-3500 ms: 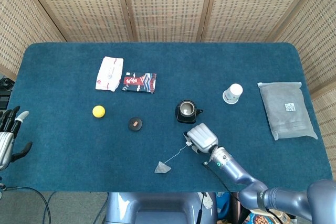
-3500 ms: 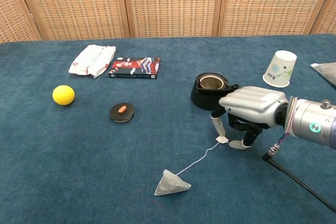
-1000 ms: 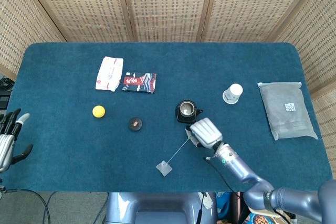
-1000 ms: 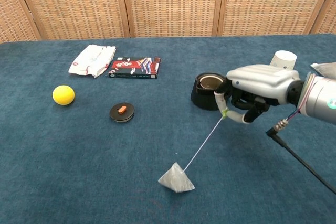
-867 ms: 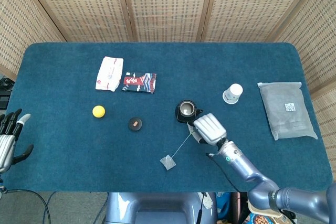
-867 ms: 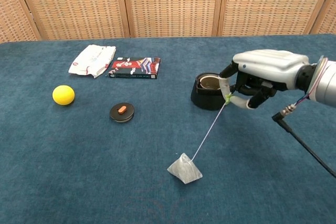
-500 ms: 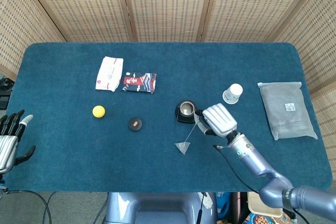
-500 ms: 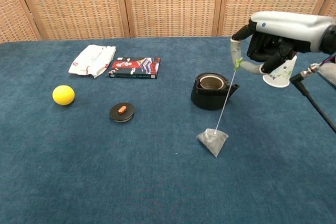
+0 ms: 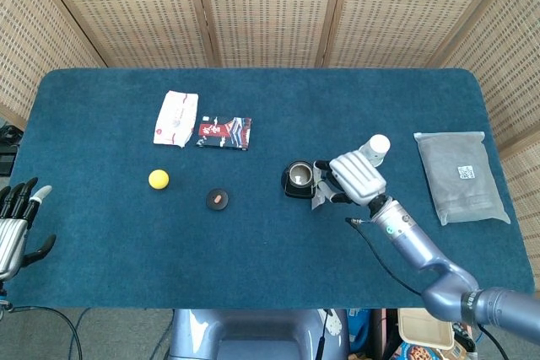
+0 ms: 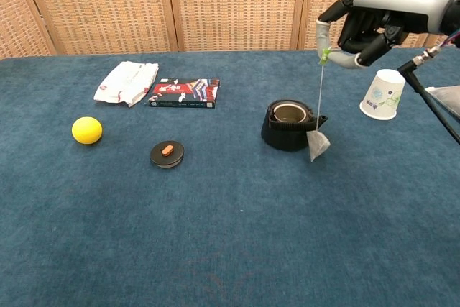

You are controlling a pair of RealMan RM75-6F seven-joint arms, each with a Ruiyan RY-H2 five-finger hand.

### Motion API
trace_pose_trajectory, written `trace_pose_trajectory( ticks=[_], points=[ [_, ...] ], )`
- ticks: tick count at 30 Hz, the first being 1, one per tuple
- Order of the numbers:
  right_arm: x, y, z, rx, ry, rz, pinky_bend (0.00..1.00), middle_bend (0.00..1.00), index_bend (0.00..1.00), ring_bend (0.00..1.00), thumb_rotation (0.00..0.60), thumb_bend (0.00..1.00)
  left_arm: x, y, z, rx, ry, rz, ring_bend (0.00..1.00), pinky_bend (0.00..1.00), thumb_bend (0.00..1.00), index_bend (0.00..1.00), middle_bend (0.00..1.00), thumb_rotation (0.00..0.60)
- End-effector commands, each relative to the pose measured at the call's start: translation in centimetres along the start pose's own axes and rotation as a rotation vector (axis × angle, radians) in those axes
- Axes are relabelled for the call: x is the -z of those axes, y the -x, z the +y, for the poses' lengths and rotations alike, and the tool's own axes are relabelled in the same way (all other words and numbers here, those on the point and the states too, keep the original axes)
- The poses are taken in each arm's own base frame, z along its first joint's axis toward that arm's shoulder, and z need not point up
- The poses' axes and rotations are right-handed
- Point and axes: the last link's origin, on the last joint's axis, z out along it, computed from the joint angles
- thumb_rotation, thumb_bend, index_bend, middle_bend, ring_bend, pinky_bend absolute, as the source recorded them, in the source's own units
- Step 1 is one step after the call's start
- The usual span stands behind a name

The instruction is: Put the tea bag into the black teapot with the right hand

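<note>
Tea bag [image 10: 318, 144] lifted off table, now dangling beside black teapot [image 10: 289, 126], string pinched by right robot hand [image 10: 366, 19] above.

The table [image 10: 108, 249] wears a matt blue cloth with a short, carpet-like nap. The black teapot [image 10: 287, 129] looks dull and ribbed; its lid [image 10: 167, 153], at nine o'clock from it, is equally matt. The tea bag [image 10: 318, 144] is thin, greyish gauze on a fine white string. The right hand [image 10: 374, 16] has a smooth, satin silver-grey shell with dark fingers. The cup [image 10: 382, 95] seems printed paper. Woven cane screens [image 10: 237, 5] in wooden frames stand at twelve o'clock. The grey pouch [image 9: 460, 176] looks like faintly shiny plastic film.
</note>
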Motion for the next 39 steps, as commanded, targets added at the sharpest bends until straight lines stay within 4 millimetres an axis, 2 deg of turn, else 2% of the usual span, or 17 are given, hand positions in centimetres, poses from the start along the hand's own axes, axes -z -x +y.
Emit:
trace_pose_trajectory(
  ticks=[1,9,24,32,39],
  points=[
    [-0.5,-0.7,0.3,0.000,0.008,0.007,0.95,1.00,0.64,0.94,0.600,0.65,0.0,0.0,0.0,0.001,-0.001,0.000,0.00,0.00,0.34,0.10,0.02,0.600],
    [-0.9,-1.8,0.8,-0.003,0.024,0.030,0.96,1.00,0.65,0.94,0.600,0.65,0.0,0.1,-0.1,0.003,-0.001,-0.003,0.00,0.00,0.34,0.10,0.02,0.600],
    [-2.1,-4.2,0.4,-0.029,0.014,0.071,0.95,1.00,0.65,0.94,0.600,0.65,-0.1,0.6,-0.1,0.009,-0.001,-0.010,0.00,0.00,0.34,0.10,0.02,0.600],
    [-2.9,-4.6,0.2,-0.033,0.011,0.065,0.96,1.00,0.65,0.94,0.600,0.65,-0.2,0.7,-0.2,0.010,-0.007,-0.017,0.00,0.00,0.34,0.10,0.02,0.600],
    [-3.6,-3.8,0.2,-0.034,0.012,0.046,0.95,1.00,0.65,0.94,0.600,0.65,-0.2,1.0,-0.3,0.011,-0.010,-0.023,0.00,0.00,0.34,0.10,0.02,0.600]
  ],
)
